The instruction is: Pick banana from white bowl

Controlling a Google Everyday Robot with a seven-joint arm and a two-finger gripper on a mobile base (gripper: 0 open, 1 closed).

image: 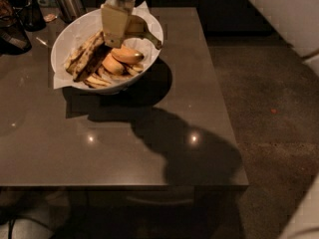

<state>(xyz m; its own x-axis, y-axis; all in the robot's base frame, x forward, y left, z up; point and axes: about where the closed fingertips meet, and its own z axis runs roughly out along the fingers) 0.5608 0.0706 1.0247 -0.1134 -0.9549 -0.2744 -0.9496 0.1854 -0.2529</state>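
The white bowl (70, 34) stands at the far left of the dark table and is lined with white paper. It holds several bananas: dark spotted long ones (85, 56) on the left and small stubby orange-yellow ones (124, 55) in the middle. My gripper (115, 31) reaches down into the far right part of the bowl. It is shut on the banana (141, 28), a large yellow one that sticks out to the right of the gripper. Its dark-tipped stem points over the bowl's right rim.
A metal cup (69, 1) and dark items (15, 24) stand behind and left of the bowl. The table (149, 148) ends at the right over dark speckled floor (269, 98). A white part of the robot (284, 9) fills the upper right corner.
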